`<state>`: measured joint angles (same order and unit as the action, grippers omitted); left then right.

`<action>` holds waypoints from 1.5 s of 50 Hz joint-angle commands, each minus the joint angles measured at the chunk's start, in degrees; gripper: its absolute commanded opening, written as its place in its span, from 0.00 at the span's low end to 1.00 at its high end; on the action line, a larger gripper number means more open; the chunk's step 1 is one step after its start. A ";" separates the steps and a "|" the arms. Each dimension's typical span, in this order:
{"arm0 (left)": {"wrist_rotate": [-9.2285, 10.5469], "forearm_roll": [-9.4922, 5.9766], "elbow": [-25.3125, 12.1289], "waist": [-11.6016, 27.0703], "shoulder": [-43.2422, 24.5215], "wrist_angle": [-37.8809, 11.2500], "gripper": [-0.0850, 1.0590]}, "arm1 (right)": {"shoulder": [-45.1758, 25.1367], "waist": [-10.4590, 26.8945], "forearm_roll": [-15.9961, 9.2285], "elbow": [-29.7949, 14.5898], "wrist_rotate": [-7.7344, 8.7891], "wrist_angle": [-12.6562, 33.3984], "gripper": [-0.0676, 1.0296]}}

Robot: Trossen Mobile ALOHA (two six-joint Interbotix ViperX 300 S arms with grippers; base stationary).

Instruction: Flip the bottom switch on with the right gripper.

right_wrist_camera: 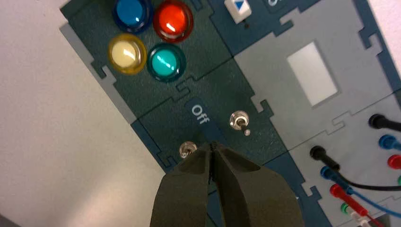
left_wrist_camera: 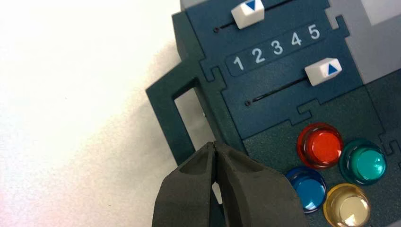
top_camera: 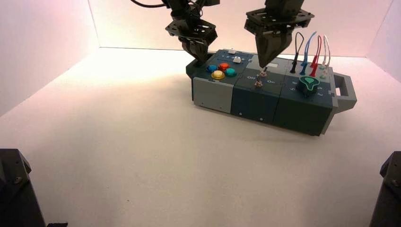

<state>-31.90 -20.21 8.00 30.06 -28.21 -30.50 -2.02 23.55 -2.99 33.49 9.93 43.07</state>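
The bottom switch [right_wrist_camera: 187,149] is a small metal toggle near the front edge of the dark box [top_camera: 255,101], just below the white "Off" lettering [right_wrist_camera: 199,115]. In the high view it is the nearer of the two toggles [top_camera: 258,83]. My right gripper [right_wrist_camera: 213,144] is shut, and its pointed tip hangs right beside this toggle; whether they touch does not show. From above, the right gripper [top_camera: 265,65] tapers down over the switch panel. The other toggle [right_wrist_camera: 239,120] stands farther back. My left gripper [left_wrist_camera: 215,144] is shut, with nothing in it, over the box's left handle [left_wrist_camera: 177,118].
Blue, red, yellow and teal buttons [right_wrist_camera: 150,39] sit left of the switches. Two white sliders [left_wrist_camera: 323,71] run by a 1 to 5 scale. Coloured wires [top_camera: 312,54] and a teal knob [top_camera: 308,84] fill the box's right end. White walls enclose the table.
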 commanded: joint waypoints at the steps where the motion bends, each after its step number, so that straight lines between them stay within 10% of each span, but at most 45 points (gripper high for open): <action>1: -0.44 0.09 -1.49 -0.62 1.76 0.35 0.05 | 0.79 0.70 -0.09 -2.29 0.26 -0.35 0.04; 75: -0.44 -0.09 -1.41 -0.88 1.32 0.53 0.05 | -3.16 3.16 -0.62 -0.53 0.26 2.20 0.04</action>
<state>-31.90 -20.21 7.73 29.71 -28.13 -30.32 -6.15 26.72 -3.96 32.61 10.20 44.38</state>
